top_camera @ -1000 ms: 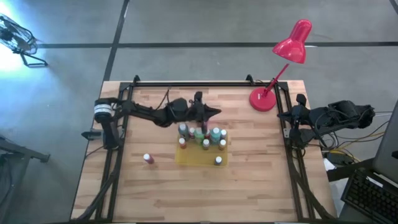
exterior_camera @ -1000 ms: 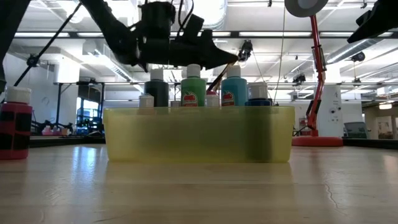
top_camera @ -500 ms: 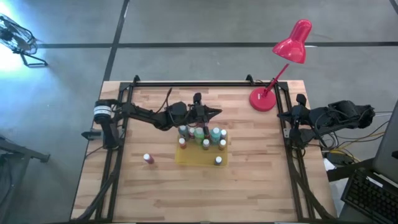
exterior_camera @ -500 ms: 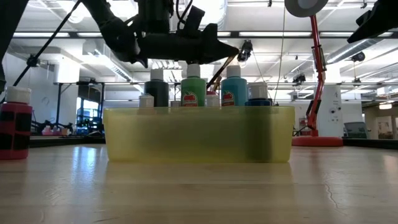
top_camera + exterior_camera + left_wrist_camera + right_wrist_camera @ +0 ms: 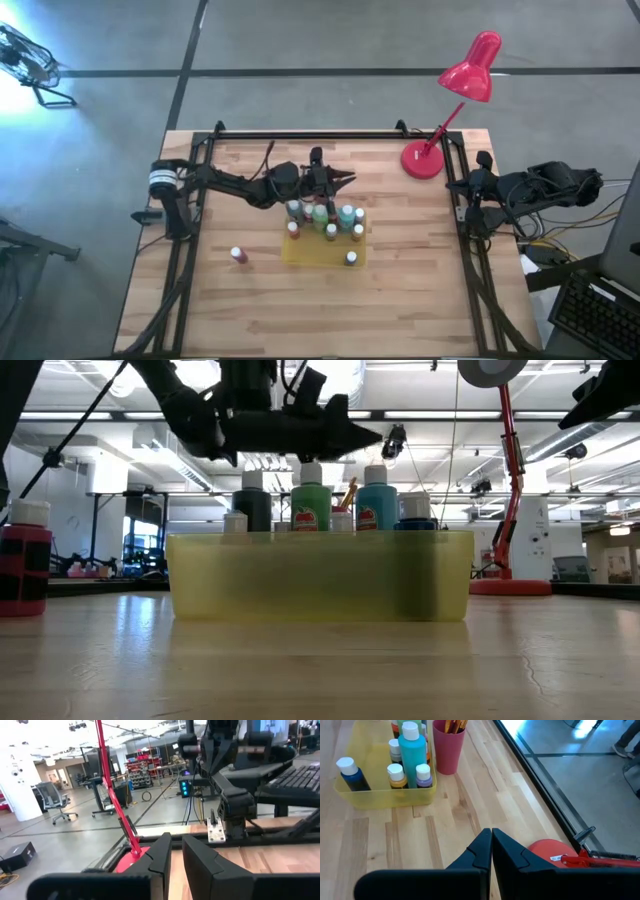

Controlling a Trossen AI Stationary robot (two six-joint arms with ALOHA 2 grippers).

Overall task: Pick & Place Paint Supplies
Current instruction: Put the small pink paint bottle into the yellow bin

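The paint bottles (image 5: 322, 222) stand upright, packed together in the flat yellow tray (image 5: 322, 254) near the middle of the table (image 5: 400, 300). In the low view a tall green bottle (image 5: 311, 505) and a light blue one (image 5: 376, 504), both white-capped, rise above the tray's translucent wall (image 5: 320, 577), with a darker bottle (image 5: 252, 505) beside them. One more bottle (image 5: 238, 255), red with a white cap, stands alone on the wood well to the left of the tray. Just behind the tray is a magenta cup (image 5: 448, 747) holding orange-tipped brushes (image 5: 454, 725), touching or nearly touching the tray's far wall. A red desk lamp (image 5: 455, 100) stands at the table's far right corner.

The left gripper (image 5: 340, 181) hangs above the far edge of the tray, over the cup, its arm stretched in low from the left; its fingers (image 5: 162, 857) stand slightly apart with nothing between them. The right gripper (image 5: 490, 845) is parked at the right table edge, fingers closed together, empty
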